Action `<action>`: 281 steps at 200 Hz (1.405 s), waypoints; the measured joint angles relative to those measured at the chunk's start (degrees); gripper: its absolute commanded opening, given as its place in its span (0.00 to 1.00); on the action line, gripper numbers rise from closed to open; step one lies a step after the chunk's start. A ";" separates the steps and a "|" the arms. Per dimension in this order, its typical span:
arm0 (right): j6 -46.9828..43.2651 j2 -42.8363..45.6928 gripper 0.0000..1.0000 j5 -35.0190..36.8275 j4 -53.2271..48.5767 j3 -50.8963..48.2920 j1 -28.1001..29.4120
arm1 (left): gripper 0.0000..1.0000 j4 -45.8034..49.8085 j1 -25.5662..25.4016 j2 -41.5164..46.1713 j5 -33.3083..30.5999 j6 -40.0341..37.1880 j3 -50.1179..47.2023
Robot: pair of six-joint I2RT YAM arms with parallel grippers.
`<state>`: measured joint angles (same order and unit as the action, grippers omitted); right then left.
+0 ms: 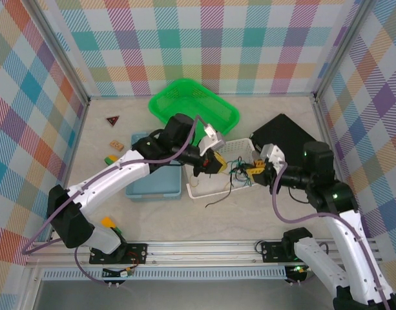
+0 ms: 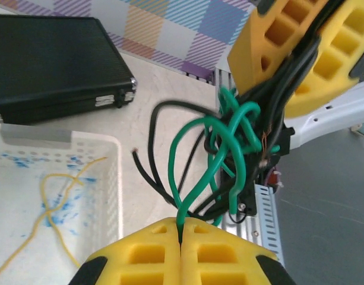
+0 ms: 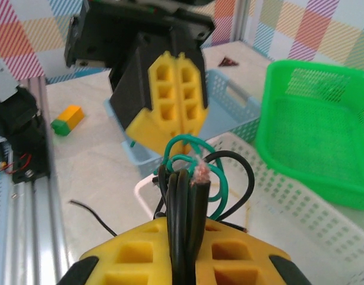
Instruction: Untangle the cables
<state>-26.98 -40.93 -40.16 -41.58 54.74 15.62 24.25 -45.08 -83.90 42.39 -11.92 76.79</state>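
grips one dark green loop of the cables [image 2: 235, 136] in the left pincer [image 2: 182, 237], yellow pads pressed together with nothing but that strand between them. clamps a sheaf of black strands in the right pincer [image 3: 184, 249], shut tight around them, with frayed ends poking up past the pads. holds the knotted bundle in the air between the two pincers, over the right half of the white basket [image 1: 204, 192]. points one pincer at the other, near but apart, green and black loops hanging slack in the gap. shows a tan-yellow wire [image 2: 57, 202] lying loose on the floor of the white basket, and a loose black strand [image 3: 86, 209] on the table just in front of it. has a blue tray [image 1: 152, 184] touching the white basket's left side, a green basket [image 1: 198, 103] behind, and a black case [image 1: 285, 132] to the right.
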 measured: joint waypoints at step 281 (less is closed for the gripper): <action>-6.21 -5.05 0.66 12.83 -3.87 -15.15 11.47 | 0.00 -0.33 -3.93 -2.43 -5.68 7.15 -15.13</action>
<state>-33.19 -45.98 -27.33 -45.45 39.59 27.09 23.92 -49.01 -86.32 36.71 -4.78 61.67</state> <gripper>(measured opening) 0.689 0.063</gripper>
